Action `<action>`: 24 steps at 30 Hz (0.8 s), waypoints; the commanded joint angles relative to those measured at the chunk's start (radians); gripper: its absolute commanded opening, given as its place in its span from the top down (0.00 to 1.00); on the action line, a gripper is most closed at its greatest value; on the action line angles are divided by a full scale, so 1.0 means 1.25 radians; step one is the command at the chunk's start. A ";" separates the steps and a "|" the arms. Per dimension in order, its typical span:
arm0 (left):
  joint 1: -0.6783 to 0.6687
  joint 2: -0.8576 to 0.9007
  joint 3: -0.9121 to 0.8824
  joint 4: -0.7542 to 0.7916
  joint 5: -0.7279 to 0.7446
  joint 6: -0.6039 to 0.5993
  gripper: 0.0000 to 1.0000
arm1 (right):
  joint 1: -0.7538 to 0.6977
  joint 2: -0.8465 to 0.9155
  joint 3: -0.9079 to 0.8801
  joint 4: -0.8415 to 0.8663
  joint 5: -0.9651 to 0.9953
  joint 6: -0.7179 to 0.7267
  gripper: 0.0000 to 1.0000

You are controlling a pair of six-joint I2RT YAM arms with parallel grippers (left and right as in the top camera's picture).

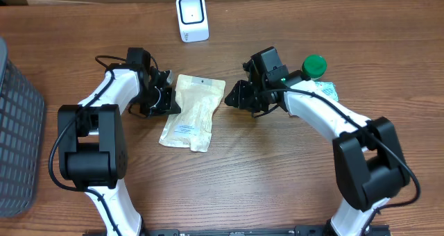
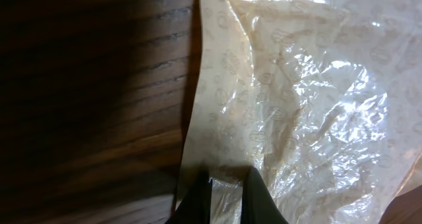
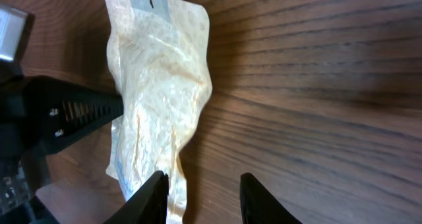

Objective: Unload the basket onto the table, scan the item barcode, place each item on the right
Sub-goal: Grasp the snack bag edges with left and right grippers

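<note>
Crinkly cream plastic, that's the pouch (image 1: 189, 114) (image 2: 297, 105) (image 3: 158, 85), and it's lying flat on the wooden desk (image 1: 263, 166) right between the two claws. The left claw (image 1: 168, 100) (image 2: 227, 191) is sitting at the pouch's left edge, and on its own wrist cam the dark fingertips are pinching together on the film there, so it's clamped on the pouch. The right claw (image 1: 232, 97) (image 3: 203, 184) is hanging just off the pouch's other side with its fingers standing apart. Both fingertips are still clear above the pouch, and mostly bare wood is showing in the gap. There's a pale label near the pouch's lower end, though it's too small to say if that's the barcode. The white scanner (image 1: 192, 17) is standing well beyond both claws at the far side. A green-capped bottle (image 1: 314, 66) is sitting behind the right claw, beside that arm.
</note>
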 commanded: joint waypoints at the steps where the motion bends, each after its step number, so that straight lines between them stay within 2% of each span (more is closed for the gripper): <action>1: -0.005 0.007 -0.033 0.012 -0.004 -0.023 0.96 | 0.005 0.047 -0.005 0.028 -0.071 0.026 0.67; 4: -0.005 0.007 -0.034 0.012 -0.002 -0.023 0.96 | 0.014 0.080 -0.005 0.061 -0.118 0.027 0.65; 10: -0.005 0.007 -0.034 0.012 -0.002 -0.023 0.96 | 0.039 0.121 -0.005 0.091 -0.140 0.067 0.38; 13: -0.005 0.007 -0.034 0.012 -0.002 -0.023 0.96 | 0.059 0.132 -0.005 0.120 -0.154 0.092 0.33; 20: -0.005 0.007 -0.034 0.012 -0.002 -0.023 0.96 | 0.127 0.141 -0.005 0.201 -0.076 0.205 0.31; 24: -0.005 0.007 -0.034 0.012 -0.002 -0.023 0.96 | 0.147 0.141 -0.005 0.240 -0.047 0.235 0.36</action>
